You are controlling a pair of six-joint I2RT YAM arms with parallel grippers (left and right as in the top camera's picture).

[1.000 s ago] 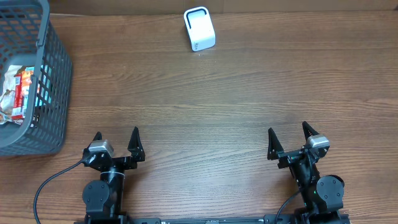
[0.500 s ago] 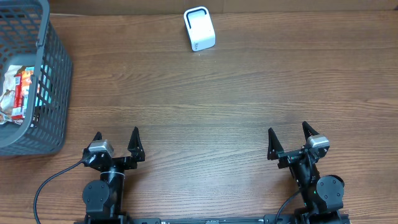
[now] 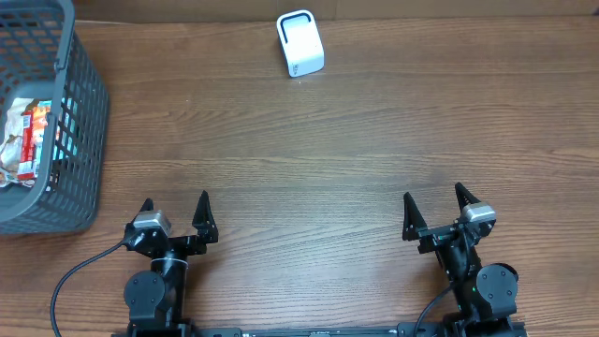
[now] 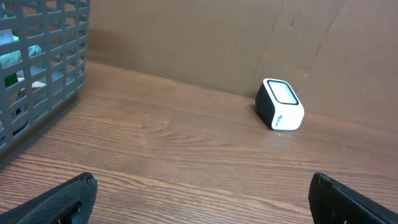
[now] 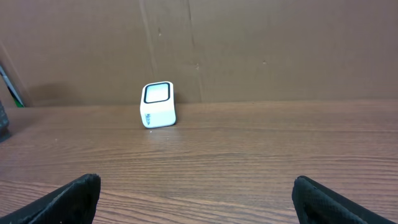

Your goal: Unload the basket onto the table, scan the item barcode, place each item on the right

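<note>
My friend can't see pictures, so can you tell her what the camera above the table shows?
A small white barcode scanner stands at the far edge of a wooden table, and a grey basket holding snack packets sits at the left. Near the bottom, the left gripper and right gripper rest open, holding nothing.

scanner (image 3: 300, 43) far edge | basket (image 3: 82, 140) left | both hands agape

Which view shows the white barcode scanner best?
Left wrist: the white scanner looks largest, with its window and side both visible. Right wrist shows it smaller, front-on. Overhead shows it small, from above.
</note>
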